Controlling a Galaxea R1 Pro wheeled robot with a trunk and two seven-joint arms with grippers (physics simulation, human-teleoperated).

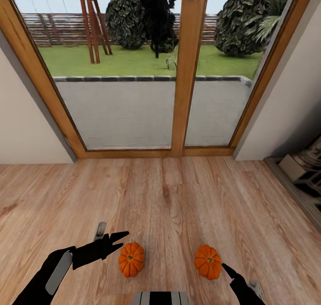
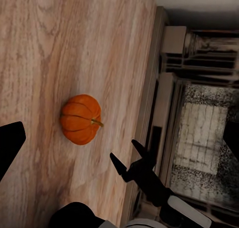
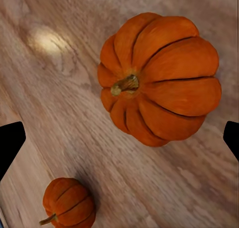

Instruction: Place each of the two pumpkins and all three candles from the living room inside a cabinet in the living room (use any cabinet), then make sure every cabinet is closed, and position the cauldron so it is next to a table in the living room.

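floor (image 1: 178, 198): light wood planks | on it: left pumpkin (image 1: 131, 259); right pumpkin (image 1: 208, 262)

Open wooden floor (image 1: 169, 198) surrounds both pumpkins (image 1: 131, 259) (image 1: 208, 262), with a bare gap between them. A low shelf (image 1: 303, 180) borders the floor's right edge.

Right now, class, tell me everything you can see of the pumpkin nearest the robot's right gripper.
The pumpkin is small, bright orange and deeply ribbed, with a short brownish stem on top. It sits upright on the wooden floor, with nothing else touching it. The right gripper, jaws open, hangs close beside it without contact. A second pumpkin lies apart from it, toward the robot's left side.
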